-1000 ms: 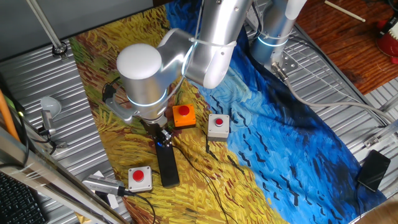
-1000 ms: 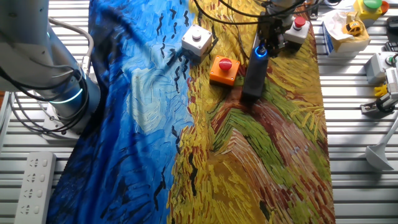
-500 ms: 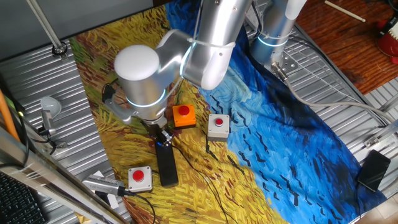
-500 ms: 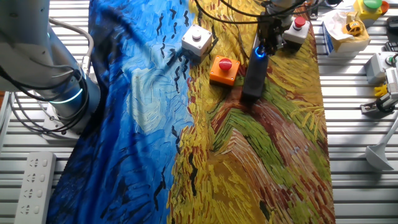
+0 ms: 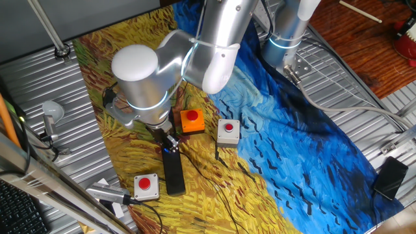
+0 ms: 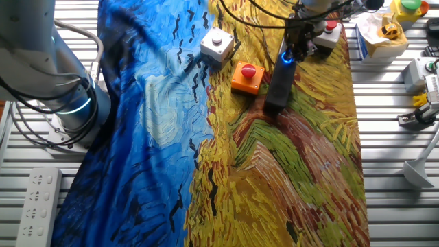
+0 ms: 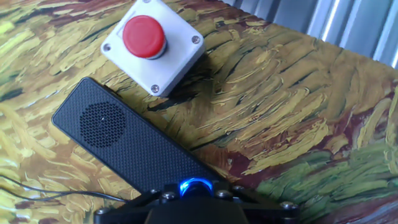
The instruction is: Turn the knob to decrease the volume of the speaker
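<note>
The speaker is a long flat black bar lying on the painted cloth; it also shows in the other fixed view and the hand view. The knob glows blue at the speaker's middle, at the bottom edge of the hand view. It also shows as a blue spot in the other fixed view. My gripper points straight down on that part, its dark fingers closed around the knob. The gripper also shows in the other fixed view. The fingers hide most of the knob.
A white box with a red button sits beside the speaker's far end. An orange box with a red button and a white button box stand beside the gripper. A thin cable runs along the cloth.
The arm's big white joint above the gripper has swung to the left in the fixed view. The gripper stays on the knob; the speaker has not moved.
</note>
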`<state>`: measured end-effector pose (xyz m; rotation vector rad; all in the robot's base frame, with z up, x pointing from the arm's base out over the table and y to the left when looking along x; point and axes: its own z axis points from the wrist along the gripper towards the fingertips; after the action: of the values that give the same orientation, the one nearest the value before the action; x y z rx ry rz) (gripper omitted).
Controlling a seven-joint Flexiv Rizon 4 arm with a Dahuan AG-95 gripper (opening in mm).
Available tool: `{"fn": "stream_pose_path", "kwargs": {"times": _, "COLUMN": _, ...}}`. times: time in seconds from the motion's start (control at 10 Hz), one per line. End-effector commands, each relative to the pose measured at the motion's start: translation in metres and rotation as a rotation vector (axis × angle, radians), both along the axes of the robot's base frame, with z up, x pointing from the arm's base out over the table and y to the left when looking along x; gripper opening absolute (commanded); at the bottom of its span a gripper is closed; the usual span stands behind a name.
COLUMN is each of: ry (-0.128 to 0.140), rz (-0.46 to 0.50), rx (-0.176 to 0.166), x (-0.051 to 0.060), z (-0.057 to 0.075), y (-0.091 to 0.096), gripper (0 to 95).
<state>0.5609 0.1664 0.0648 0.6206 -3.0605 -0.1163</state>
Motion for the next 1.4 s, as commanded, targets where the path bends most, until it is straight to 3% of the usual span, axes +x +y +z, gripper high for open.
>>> {"fn": "stream_pose_path", "kwargs": {"times": 0.1, "ry": -0.002, "rz": 0.078, "rx": 0.003, "x": -0.0011, "z": -0.0004, "y": -0.0001, "gripper": 0.0}}
{"fn": "stream_pose_path", "kwargs": {"times": 0.9, "ry": -0.032, "rz": 0.54, "rx": 0.014, "x": -0.0026, "z": -0.0015, "y": 0.0005, "gripper": 0.0}}
{"fn": "stream_pose_path", "kwargs": {"times": 1.2, "ry": -0.038, "rz": 0.57, "rx": 0.022, "x": -0.0027, "z": -0.0013, "y": 0.0004, "gripper": 0.0}}
{"fn": "stream_pose_path", "kwargs": {"times": 1.3, "ry": -0.049, "rz": 0.549, "rx": 0.037, "x": -0.0026, "z": -0.0013, "y": 0.0006, "gripper": 38.0}}
{"fn": "stream_pose_path", "kwargs": {"times": 1.4, "ry": -0.054, "rz": 0.524, "rx": 0.051, "x": -0.0026, "z": -0.0012, "y": 0.0006, "gripper": 57.0}}
